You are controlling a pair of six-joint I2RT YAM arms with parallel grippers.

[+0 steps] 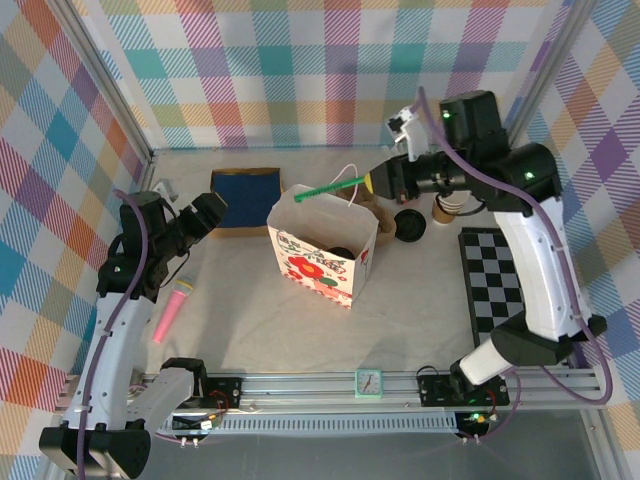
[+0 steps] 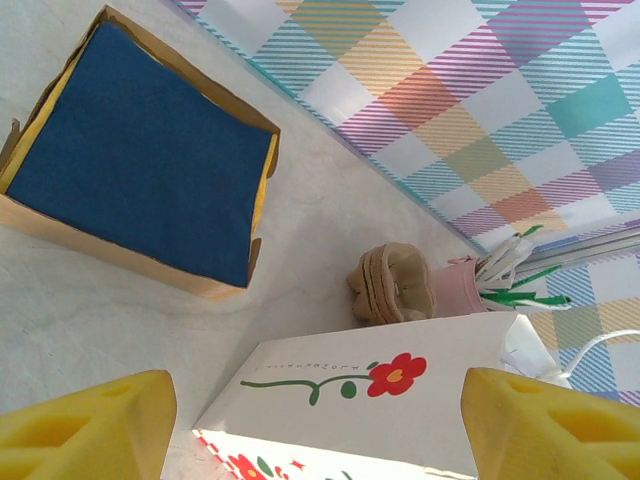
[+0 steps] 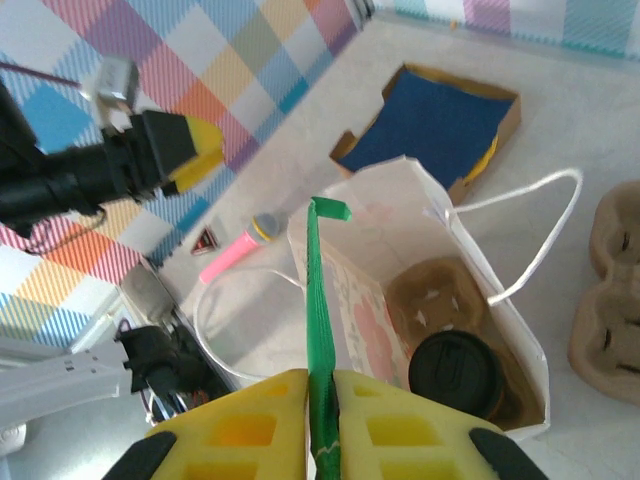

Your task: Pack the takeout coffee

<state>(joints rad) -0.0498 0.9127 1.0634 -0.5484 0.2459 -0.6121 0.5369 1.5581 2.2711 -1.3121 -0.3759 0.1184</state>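
Sitting inside bag (image 3: 400,230), takeout coffee (image 3: 455,370) near right claw (image 3: 320,388) pinching green straw (image 3: 320,300).

Bright, even, diffuse light from overhead; only a soft, short shadow beside the paper bag (image 1: 320,262). In the right wrist view the table (image 3: 600,120) is washed out at top right, and the close foreground is slightly soft.

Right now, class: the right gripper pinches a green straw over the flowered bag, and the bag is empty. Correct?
Not empty. The right wrist view shows the right gripper pinching the green straw over the flowered bag, which holds the black-lidded coffee cup.
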